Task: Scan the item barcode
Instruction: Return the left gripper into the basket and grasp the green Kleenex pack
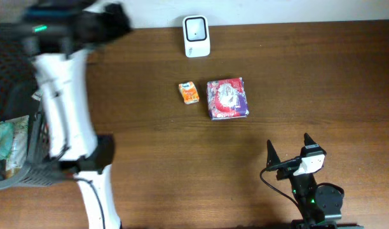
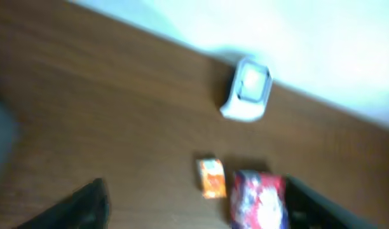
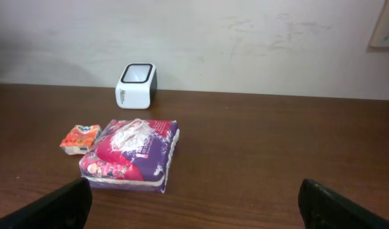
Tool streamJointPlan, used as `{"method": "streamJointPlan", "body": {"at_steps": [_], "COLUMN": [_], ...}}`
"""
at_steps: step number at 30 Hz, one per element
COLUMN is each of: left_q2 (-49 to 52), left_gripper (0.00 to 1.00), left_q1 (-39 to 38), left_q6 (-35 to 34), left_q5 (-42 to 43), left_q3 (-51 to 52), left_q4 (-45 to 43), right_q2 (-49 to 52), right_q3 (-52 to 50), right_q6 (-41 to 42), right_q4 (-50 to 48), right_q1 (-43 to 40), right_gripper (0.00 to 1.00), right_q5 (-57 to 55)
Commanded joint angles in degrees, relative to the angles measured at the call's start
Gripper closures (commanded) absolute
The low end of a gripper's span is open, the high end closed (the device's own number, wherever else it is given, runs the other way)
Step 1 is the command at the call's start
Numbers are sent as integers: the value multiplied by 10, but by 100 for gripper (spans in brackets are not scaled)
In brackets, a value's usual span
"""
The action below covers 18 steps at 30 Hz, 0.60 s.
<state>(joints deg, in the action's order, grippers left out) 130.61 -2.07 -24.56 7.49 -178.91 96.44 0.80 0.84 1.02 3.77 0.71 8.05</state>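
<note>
A purple and red packet (image 1: 227, 98) lies flat at the middle of the table, with a small orange packet (image 1: 189, 93) just to its left. The white barcode scanner (image 1: 196, 36) stands at the far edge behind them. My left gripper (image 1: 115, 19) hangs blurred over the far left of the table. In the left wrist view it (image 2: 194, 191) is open and holds nothing, with both packets (image 2: 258, 198) well ahead of it. My right gripper (image 1: 288, 147) stands open near the front right, and the purple packet (image 3: 131, 154) lies ahead of it to the left.
A dark wire basket (image 1: 33, 143) holding a greenish packet (image 1: 4, 141) sits at the left edge beside the left arm's base. A pale wall (image 3: 245, 44) rises right behind the scanner (image 3: 136, 84).
</note>
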Motion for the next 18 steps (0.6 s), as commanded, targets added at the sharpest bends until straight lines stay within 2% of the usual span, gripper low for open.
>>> {"method": "streamJointPlan", "body": {"at_steps": [1,3,5,8,10,12,15,18], "left_q2": [-50,-55,-55,-55,-55,-55,-55,-55], "left_gripper": [1,1,1,1,1,1,1,1], "left_q1": [91,143,190,251,278,309,336,351], "left_q6": [25,53,54,53,43,5,-3,-29], "left_q5": [-4,-21,-84,-124,-148,-151,-113,-109], "left_q3": [-8,-8,2,39,70,125,223,330], "left_q4": [3,3,3,3,3,-9,-75,-169], "right_q2": [-3,-3,-3,-3,-3,-3,-3,-3], "right_q3": [-5,-5,-5,-5,-5,-5,-5,-5], "right_q6": [-3,-3,-3,-3,-3,-3,-3,-3], "right_q4": [0,0,0,0,0,0,0,0], "right_q1": [-3,-3,-3,-3,-3,-3,-3,-3], "right_gripper": [1,1,1,2,2,1,1,1], "right_q5": [3,3,3,3,3,3,3,3]}}
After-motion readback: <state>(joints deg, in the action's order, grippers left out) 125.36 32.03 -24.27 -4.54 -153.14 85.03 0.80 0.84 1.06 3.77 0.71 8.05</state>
